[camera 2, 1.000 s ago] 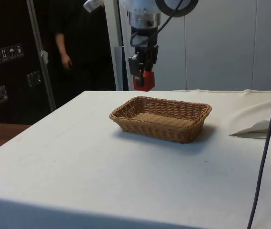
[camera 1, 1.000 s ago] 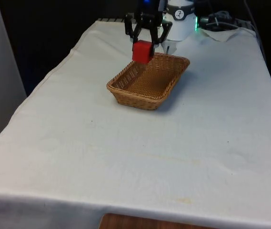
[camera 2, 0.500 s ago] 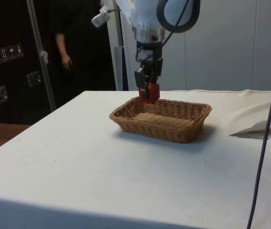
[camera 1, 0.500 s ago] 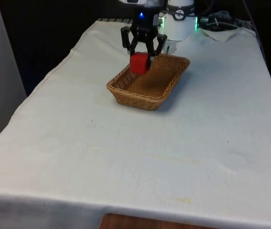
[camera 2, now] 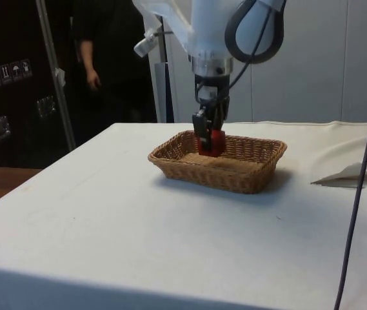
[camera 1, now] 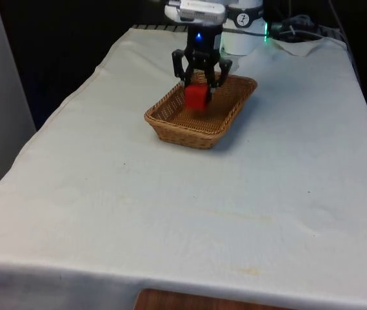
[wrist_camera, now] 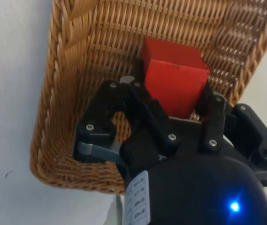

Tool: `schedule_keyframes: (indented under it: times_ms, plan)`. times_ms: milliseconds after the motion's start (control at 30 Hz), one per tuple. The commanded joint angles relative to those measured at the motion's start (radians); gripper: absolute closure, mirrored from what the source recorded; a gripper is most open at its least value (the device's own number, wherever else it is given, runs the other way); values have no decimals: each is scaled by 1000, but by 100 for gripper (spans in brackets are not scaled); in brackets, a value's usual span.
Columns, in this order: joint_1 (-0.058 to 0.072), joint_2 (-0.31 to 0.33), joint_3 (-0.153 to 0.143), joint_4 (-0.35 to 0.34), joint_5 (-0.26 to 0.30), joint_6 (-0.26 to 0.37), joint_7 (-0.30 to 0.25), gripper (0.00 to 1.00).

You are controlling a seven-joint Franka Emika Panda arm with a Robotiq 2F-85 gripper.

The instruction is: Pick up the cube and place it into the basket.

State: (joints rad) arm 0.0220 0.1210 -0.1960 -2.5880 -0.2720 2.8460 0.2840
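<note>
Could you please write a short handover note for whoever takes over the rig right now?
Gripper: shut on the red cube, lowered inside the rectangular woven wicker basket.
Basket: on the white tablecloth, towards the robot's end of the table.
Done: cube picked up and carried into the basket.
Left: the cube is not yet released; whether it touches the basket floor is unclear. Open the fingers, then lift the arm out.

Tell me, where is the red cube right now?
The red cube is held in the black tool, low inside the wicker basket, near the middle of the basket's length.
</note>
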Motion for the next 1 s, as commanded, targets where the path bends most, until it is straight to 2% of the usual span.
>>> schedule_keyframes:
  times_ms: [0,167,200,300,567,600,700,733,767,833,867,967]
  plan:
    - [1,22,-4,2,-8,26,8,99]
    - [-1,66,-6,6,-2,62,3,99]
    - [0,60,-4,6,0,49,0,99]
    - [-1,80,-4,6,3,77,0,99]
    - [-1,82,-4,7,2,74,-1,97]
    - [-1,82,-5,8,2,74,-1,92]
    - [-1,82,-5,8,1,73,-1,64]
    - [-1,83,-5,8,1,73,-1,45]
    - [-1,83,-5,8,1,73,-1,30]
    - [-1,83,-6,9,0,72,-1,11]
    - [0,83,-6,9,0,72,-1,3]
    - [0,83,-6,9,0,72,-1,0]
